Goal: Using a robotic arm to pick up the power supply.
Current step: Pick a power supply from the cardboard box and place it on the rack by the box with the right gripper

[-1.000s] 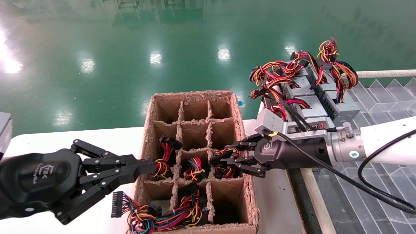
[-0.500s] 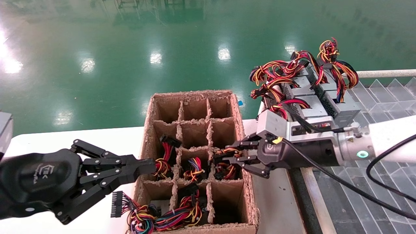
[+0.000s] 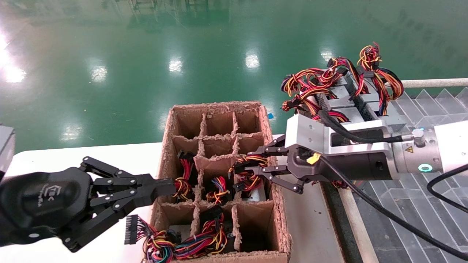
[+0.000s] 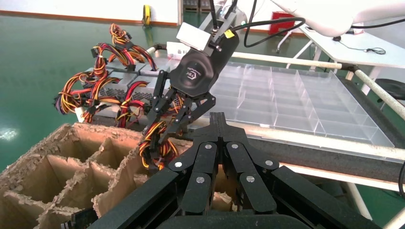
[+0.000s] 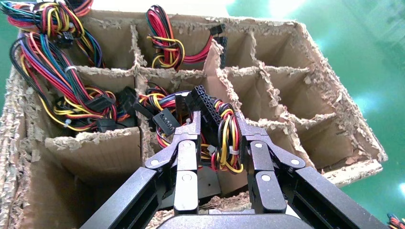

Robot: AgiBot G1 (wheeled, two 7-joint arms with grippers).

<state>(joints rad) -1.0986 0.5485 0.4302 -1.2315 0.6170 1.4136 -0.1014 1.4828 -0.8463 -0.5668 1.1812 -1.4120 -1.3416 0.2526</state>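
My right gripper (image 3: 249,170) is over the right column of the divided cardboard box (image 3: 275,215), shut on the red, yellow and black wire bundle (image 3: 250,179) of a power supply. That power supply's grey metal body (image 3: 257,195) shows partly raised in its cell. The right wrist view has the gripper (image 5: 216,125) with the bundle (image 5: 223,143) pinched between its fingers. My left gripper (image 3: 169,186) is shut and empty, its tip at the box's left wall; in the left wrist view the gripper (image 4: 217,119) points toward the right gripper (image 4: 165,136).
Other cells hold wire bundles (image 3: 182,182); loose wires and a connector (image 3: 133,224) spill over the near left corner. Several more grey power supplies (image 3: 353,109) are stacked at the back right beside a clear divided tray (image 4: 286,95). The back cells (image 3: 219,124) look vacant.
My right gripper has risen with the wire bundle, and the power supply's grey body has come up into view. The divider behind it has bulged upward. The left arm has stayed still.
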